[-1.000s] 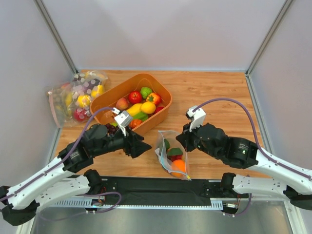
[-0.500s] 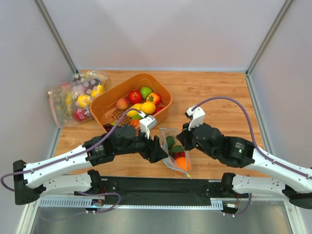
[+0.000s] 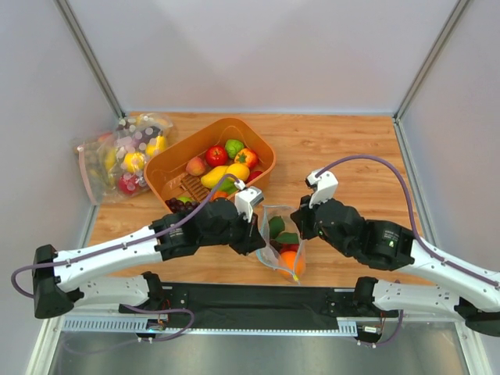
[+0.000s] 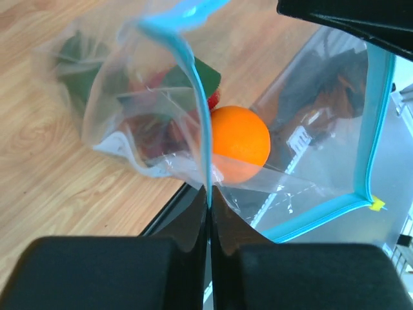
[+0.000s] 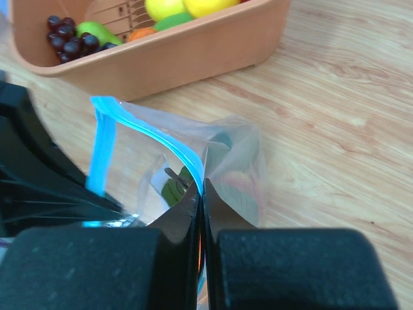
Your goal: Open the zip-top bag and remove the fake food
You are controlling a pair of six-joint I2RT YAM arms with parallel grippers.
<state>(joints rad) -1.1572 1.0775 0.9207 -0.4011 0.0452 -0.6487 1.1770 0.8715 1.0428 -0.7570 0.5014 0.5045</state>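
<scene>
Wooden table [image 3: 351,156], zip-top bag [image 3: 283,246] between left pincer [image 4: 208,194] and right pincer [image 5: 201,190], both clamped on its strip

You have two arms in view: the left arm [image 3: 117,251] and the right arm [image 3: 422,258]. One zip-top bag [image 3: 272,242] holds one orange [image 4: 240,142]. Its red pieces [image 4: 151,135] and green pieces [image 4: 84,71] are too blurred to count.

One basket [image 3: 195,134] holds:
- one tomato [image 3: 216,155]
- one green pepper [image 3: 234,147]
- one orange-red pepper [image 3: 247,157]
- one peach-coloured fruit [image 3: 196,166]
- two yellow fruits [image 3: 238,171]
- one bunch of grapes [image 5: 68,35]

The pink-strip bags [image 3: 125,156] overlap, so you cannot count them.
</scene>
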